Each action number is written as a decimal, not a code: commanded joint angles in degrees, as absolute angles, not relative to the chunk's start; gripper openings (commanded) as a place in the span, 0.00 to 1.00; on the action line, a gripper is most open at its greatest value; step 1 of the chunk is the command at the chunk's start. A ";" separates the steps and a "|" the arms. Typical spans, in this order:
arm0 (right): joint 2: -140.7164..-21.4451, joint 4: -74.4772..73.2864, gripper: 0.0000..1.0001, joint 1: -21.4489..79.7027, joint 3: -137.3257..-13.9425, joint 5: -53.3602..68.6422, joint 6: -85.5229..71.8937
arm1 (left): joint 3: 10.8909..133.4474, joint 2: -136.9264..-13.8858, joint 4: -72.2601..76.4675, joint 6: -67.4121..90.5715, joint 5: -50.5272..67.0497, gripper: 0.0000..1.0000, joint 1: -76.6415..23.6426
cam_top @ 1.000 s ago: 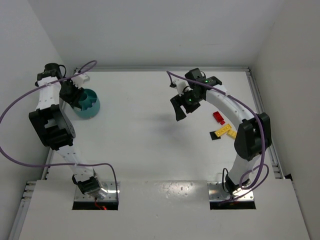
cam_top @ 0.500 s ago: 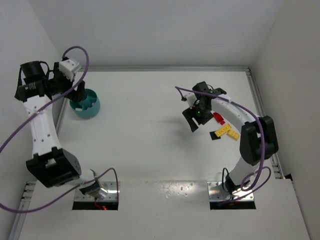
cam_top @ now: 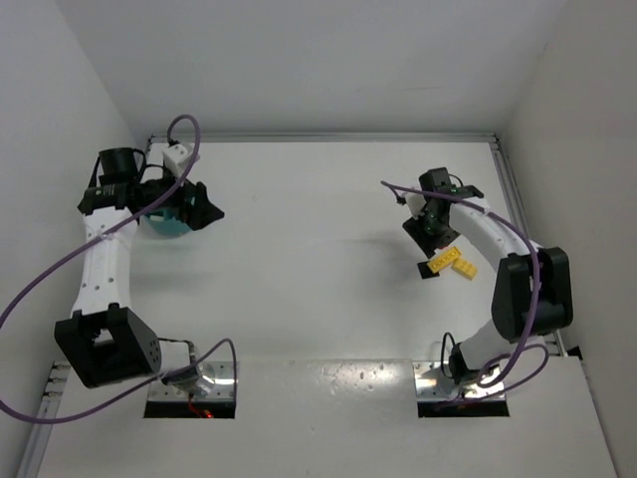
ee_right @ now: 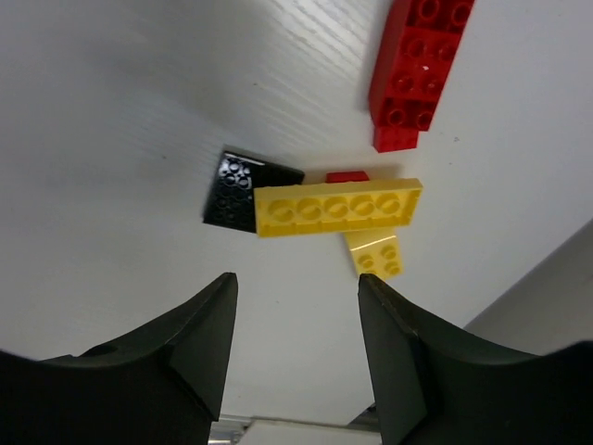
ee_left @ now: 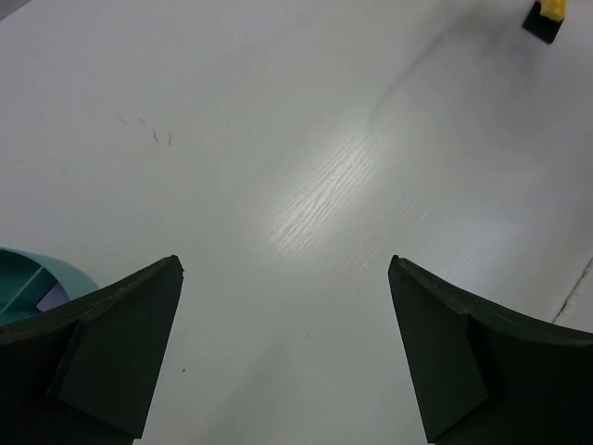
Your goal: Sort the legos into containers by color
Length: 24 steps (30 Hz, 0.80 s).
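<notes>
The legos lie in a small pile on the right of the table. In the right wrist view it holds a red brick, a long yellow brick, a black piece, a small yellow piece and a sliver of red. My right gripper hovers just short of the pile, open, with nothing between its fingers. The teal container stands at the far left, its rim beside my left finger. My left gripper is just right of it, wide open and empty.
A metal rail runs along the table's right edge close to the lego pile. White walls close in the left, back and right sides. A purple cable loops off the left arm.
The left gripper swung out from over the bowl to its right and opened wide. The right gripper moved right and down to the lego pile, its jaws narrowing somewhat.
</notes>
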State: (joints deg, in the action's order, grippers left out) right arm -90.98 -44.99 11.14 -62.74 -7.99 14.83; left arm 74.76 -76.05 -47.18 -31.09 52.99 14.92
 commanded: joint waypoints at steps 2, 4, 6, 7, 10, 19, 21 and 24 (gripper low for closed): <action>-90.16 -44.02 0.56 8.80 -66.52 -8.27 23.82 | 71.47 -72.86 -45.26 -34.45 56.34 1.00 14.33; -94.38 -49.47 0.54 8.00 -71.71 -4.59 23.82 | 70.58 -72.86 -45.26 -35.07 56.34 1.00 13.80; -95.01 -49.40 0.54 8.00 -72.33 0.08 24.70 | 69.18 -72.86 -45.26 -35.86 56.87 1.00 13.80; -95.71 -47.83 0.54 8.00 -72.33 0.09 24.70 | 69.17 -72.86 -44.48 -35.86 56.87 1.00 13.80; -101.65 -46.23 0.54 8.00 -75.84 -2.28 20.85 | 67.77 -72.86 -43.95 -35.86 57.39 1.00 13.80; -109.42 -42.90 0.75 6.07 -80.16 -6.14 19.69 | 67.15 -71.63 -43.95 -37.00 56.25 1.00 13.80; -110.12 -41.49 0.75 5.54 -80.16 -6.68 19.69 | 66.63 -71.63 -43.24 -37.00 56.25 1.00 13.80; -110.65 -40.08 0.76 4.04 -80.16 -7.21 19.16 | 66.62 -71.63 -42.63 -37.00 56.25 1.00 13.80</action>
State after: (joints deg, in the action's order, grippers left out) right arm -110.39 -43.42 5.32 -77.84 -5.37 20.38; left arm 66.92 -73.23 -44.80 -35.53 54.48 14.26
